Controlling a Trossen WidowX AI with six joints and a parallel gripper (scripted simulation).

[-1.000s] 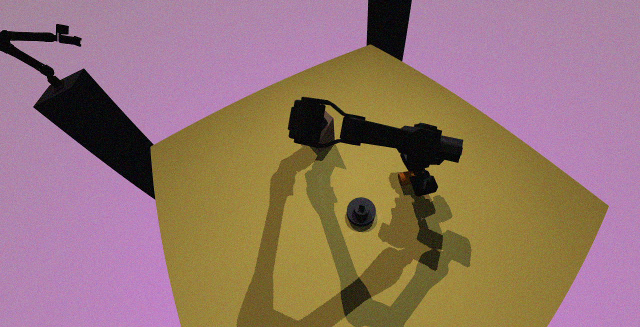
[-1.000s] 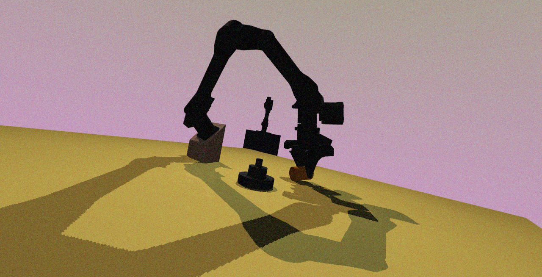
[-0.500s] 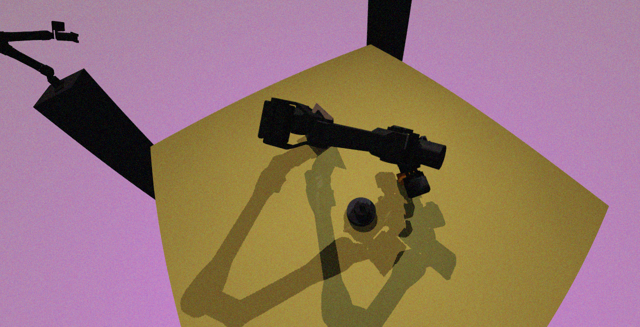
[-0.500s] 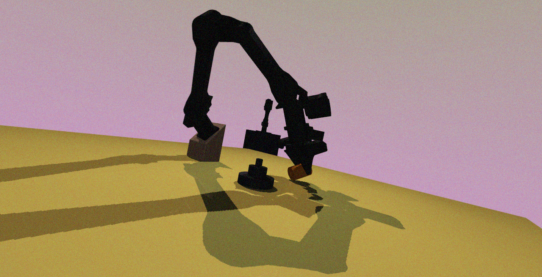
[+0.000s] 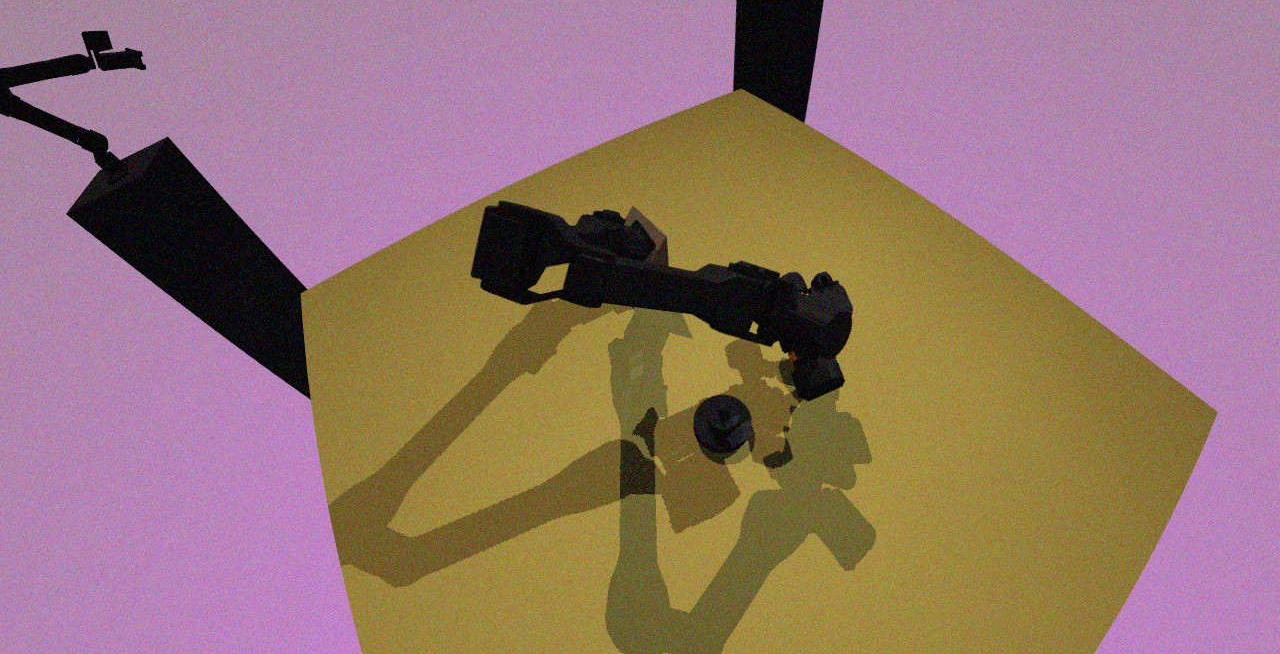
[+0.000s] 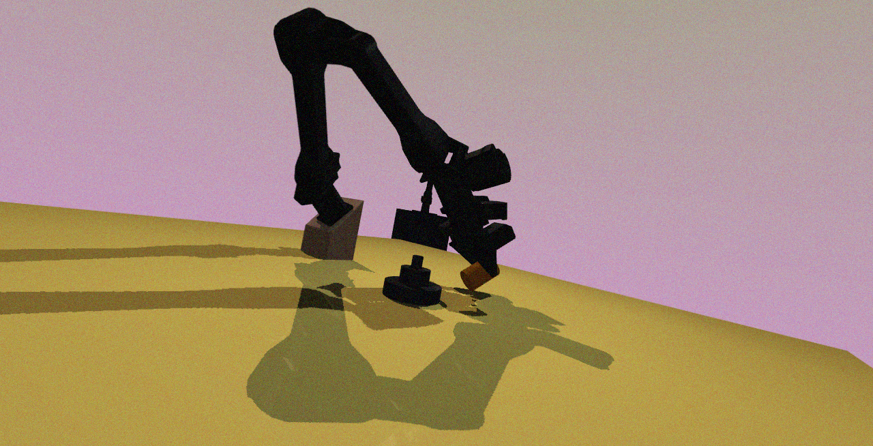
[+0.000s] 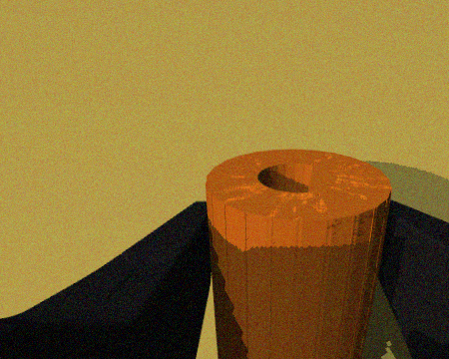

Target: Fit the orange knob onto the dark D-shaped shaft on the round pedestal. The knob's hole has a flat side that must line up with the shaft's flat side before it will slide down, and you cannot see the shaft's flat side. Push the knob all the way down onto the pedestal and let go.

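Note:
My gripper (image 6: 489, 270) (image 7: 288, 215) is shut on the orange knob (image 6: 475, 275) (image 7: 294, 294), one finger on each side. In the exterior view the knob is tilted, its free end pointing down and left, just above the table and right of the pedestal (image 5: 706, 438) (image 6: 396, 290). The wrist view shows the knob's end face and its D-shaped hole (image 7: 284, 179), with the flat side on the right. In the top view the wrist hides nearly all of the knob. The dark shaft (image 5: 724, 415) (image 6: 417, 261) stands bare and upright on the pedestal; its flat side cannot be made out.
The arm's base block (image 6: 328, 241) stands on the yellow table (image 5: 984, 381) (image 6: 183, 382), behind and left of the pedestal in the exterior view. Shadows of the arm cross the table around the pedestal. Dark pillars (image 5: 187, 265) (image 5: 780, 32) stand beyond the table's edges.

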